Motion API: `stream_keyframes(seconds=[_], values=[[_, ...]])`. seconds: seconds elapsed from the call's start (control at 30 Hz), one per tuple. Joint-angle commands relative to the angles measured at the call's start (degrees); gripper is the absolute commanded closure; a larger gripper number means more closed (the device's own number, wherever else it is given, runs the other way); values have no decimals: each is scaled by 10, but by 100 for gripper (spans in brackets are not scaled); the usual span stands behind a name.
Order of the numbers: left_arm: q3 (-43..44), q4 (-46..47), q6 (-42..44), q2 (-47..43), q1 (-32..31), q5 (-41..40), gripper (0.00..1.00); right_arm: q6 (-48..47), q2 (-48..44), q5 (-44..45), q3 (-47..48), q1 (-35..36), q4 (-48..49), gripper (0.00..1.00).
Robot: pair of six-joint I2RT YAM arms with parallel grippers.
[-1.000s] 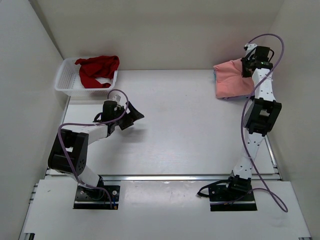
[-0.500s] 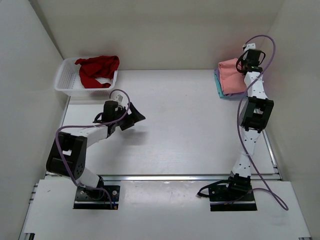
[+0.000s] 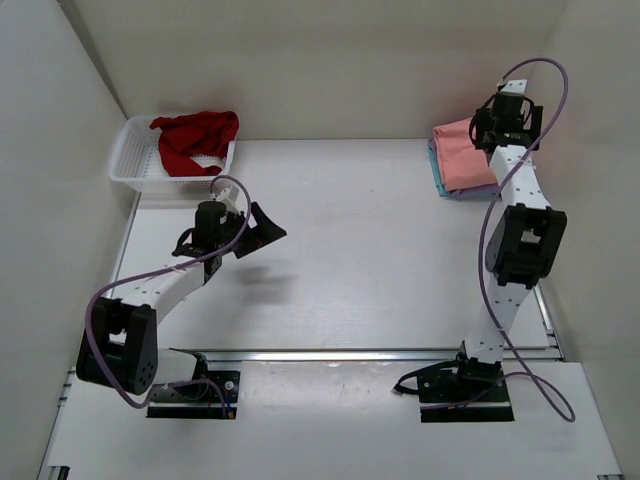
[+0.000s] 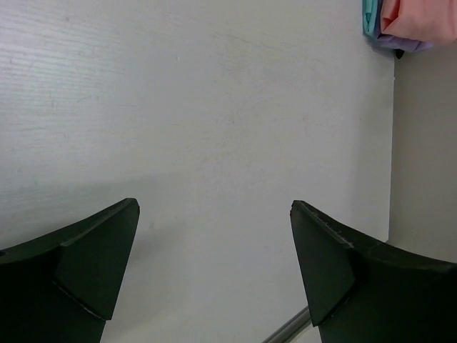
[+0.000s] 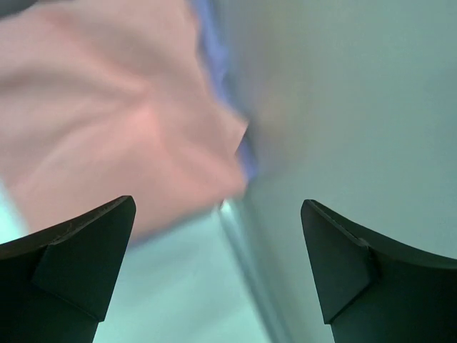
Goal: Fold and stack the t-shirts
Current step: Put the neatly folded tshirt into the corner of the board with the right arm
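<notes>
- Dark red t-shirt (image 3: 195,140) is bunched in the white basket (image 3: 130,168) at the far-left corner of the counter (image 3: 380,250), part of it draped over the basket's far right rim.
- My left jaws are apart and hold nothing. They hover over bare counter just nearer than the basket and to its right.
- Key relation: the red shirt lies behind and to the left of my left jaws, which face the other way, toward the right side. Left wrist view shows only counter and the far stack.
- Left arm is much nearer the basket, the right is well apart from it, so I judge the pick is the left arm's and needs a turn back first.
- The red shirt is crumpled, with no clear long axis and no collar or hem I can read.
- Salmon-pink t-shirt (image 3: 460,155) lies folded on top of the stack at the far right, long axis running near to far and a bit tilted.
- Lavender t-shirt (image 3: 472,190) and teal t-shirt (image 3: 433,168) show only as edges under it.
- My right jaws are apart and hold nothing, over the stack's right edge beside the wall.
</notes>
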Motion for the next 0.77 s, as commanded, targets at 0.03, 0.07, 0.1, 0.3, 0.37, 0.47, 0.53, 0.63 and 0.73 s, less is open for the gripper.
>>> stream_keyframes(seconds=[0.03, 0.07, 0.1, 0.3, 0.37, 0.47, 0.53, 0.63, 0.73], values=[[49, -133, 15, -14, -7, 33, 2, 93, -184, -13, -173, 83, -63, 1], [72, -154, 22, -13, -4, 44, 1, 107, -230, -26, -222, 102, -87, 1], [92, -187, 33, -5, 2, 71, 1, 128, -276, -41, -248, 120, -108, 1], [177, -251, 79, 14, 1, 189, 1, 202, -400, -57, -387, 233, -242, 1], [169, -206, 56, 16, 18, 257, 1, 225, -425, -61, -387, 270, -277, 1], [157, -158, 38, 28, 29, 312, 1, 252, -451, -89, -385, 309, -317, 0], [175, -157, 37, 41, 28, 319, 2, 256, -456, -150, -370, 314, -350, 1], [219, -198, 104, 50, 22, 328, 1, 257, -456, -188, -345, 329, -389, 1], [186, -104, 19, 46, 45, 353, 1, 267, -469, -203, -351, 339, -402, 1]])
